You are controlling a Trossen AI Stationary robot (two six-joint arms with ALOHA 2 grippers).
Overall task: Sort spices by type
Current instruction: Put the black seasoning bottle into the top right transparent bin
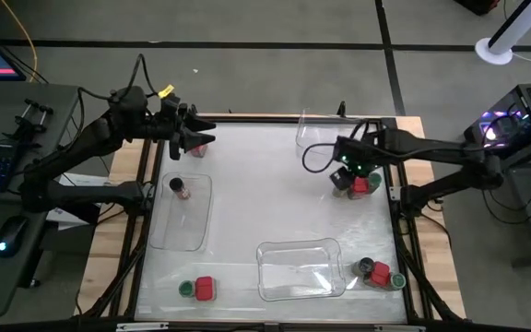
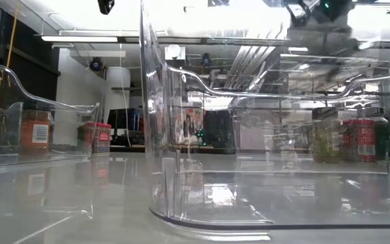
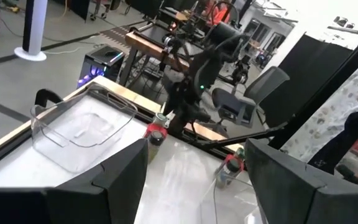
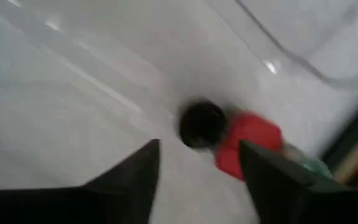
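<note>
My right gripper (image 1: 343, 171) hangs open above a cluster at the table's right: a dark-lidded jar (image 4: 202, 124), a red box (image 4: 248, 146) and a green-lidded jar (image 4: 309, 168). The cluster also shows in the high view (image 1: 356, 185). Its fingers stand over the dark lid without touching it. My left gripper (image 1: 198, 140) is open and empty at the far left, above the table. A brownish dark-lidded jar (image 1: 181, 189) stands in the left clear tray (image 1: 192, 235). A green jar (image 1: 187, 289) and a red box (image 1: 205, 288) stand near left. A dark-lidded jar (image 1: 365, 267), a red box (image 1: 379, 274) and a green jar (image 1: 396, 281) stand near right.
A clear tray (image 1: 300, 286) lies at the near middle and another (image 1: 316, 129) at the far edge, close behind my right gripper. The table's middle (image 1: 265, 194) is bare. Desks with electronics stand beyond both side edges.
</note>
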